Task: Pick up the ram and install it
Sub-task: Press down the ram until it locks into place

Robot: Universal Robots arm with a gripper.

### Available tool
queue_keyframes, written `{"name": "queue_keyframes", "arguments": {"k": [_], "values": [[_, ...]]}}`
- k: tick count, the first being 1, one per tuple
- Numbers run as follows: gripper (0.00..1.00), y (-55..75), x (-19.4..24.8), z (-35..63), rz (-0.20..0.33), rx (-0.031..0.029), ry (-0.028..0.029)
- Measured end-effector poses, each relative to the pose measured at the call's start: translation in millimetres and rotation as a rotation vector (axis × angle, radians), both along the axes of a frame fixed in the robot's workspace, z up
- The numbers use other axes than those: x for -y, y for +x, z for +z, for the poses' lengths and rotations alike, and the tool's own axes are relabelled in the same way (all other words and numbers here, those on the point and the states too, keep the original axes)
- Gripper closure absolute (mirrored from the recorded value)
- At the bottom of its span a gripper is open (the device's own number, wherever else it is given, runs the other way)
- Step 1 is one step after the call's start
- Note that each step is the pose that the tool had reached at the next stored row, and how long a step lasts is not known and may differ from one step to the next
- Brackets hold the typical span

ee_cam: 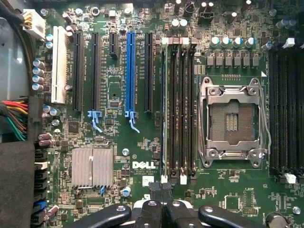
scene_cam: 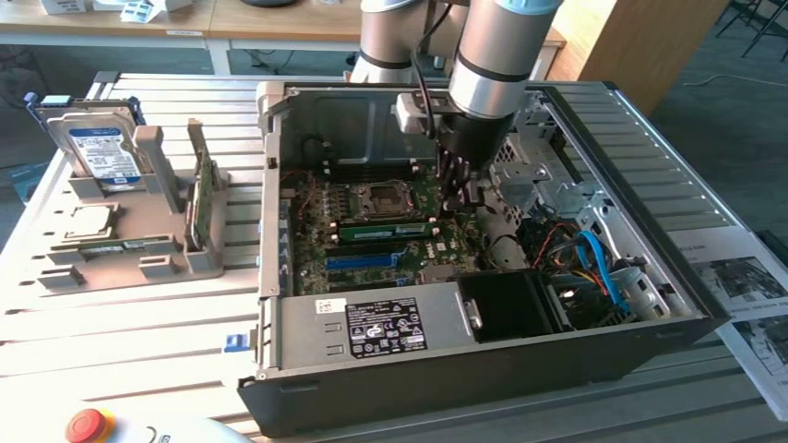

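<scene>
Closed pincer point(ee_cam: 160, 194) over motherboard point(ee_cam: 118, 142), cables point(scene_cam: 592, 260) nearby

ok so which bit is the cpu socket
Inside the open case, look at the green motherboard. The socket is the square silver frame with a dark, empty middle, flanked by banks of long black slots. The ribbed heatsink is silver too, but solid, not an open frame.

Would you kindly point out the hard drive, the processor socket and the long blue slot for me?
hard drive point(scene_cam: 103, 155), exterior view, on its blue-white label.
processor socket point(ee_cam: 231, 121), wrist view, on the dark field at its centre.
long blue slot point(ee_cam: 130, 66), wrist view, midway along its length.
</scene>
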State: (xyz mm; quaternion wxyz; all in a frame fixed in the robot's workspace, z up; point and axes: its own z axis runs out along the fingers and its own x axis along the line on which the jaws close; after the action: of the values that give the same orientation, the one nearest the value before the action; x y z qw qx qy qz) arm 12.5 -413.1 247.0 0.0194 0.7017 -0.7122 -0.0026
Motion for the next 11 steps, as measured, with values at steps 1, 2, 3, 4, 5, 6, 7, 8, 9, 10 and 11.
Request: {"name": "queue_keyframes", "arguments": {"k": [1,2,3,4,5,6,7,8,9,10,11], "values": [[0.9,0.0,0.0,0.1,0.0,0.0,-0.0001],[0.9,0.0,0.0,0.1,0.0,-0.0001,-0.0002],[0.9,0.0,0.0,0.0,0.0,-0.0001,-0.0002],[0.9,0.0,0.0,0.0,0.0,-0.0001,-0.0002],[0.9,-0.2,0.0,-0.3,0.0,0.0001,0.0001],[0.9,-0.8,-0.1,-0.6,0.0,0.0001,0.0001],[0.9,-1.5,-0.2,-0.7,0.0,0.0002,0.0],[0.9,-2.5,-0.3,-0.8,0.0,0.0002,0.0],[0.9,-3.5,-0.5,-1.0,0.0,0.0002,0.0002],[0.9,-4.5,-0.8,-1.1,0.0,0.0002,0.0001],[0.9,-5.5,-1.0,-1.2,0.0,0.0002,0.0]]}}
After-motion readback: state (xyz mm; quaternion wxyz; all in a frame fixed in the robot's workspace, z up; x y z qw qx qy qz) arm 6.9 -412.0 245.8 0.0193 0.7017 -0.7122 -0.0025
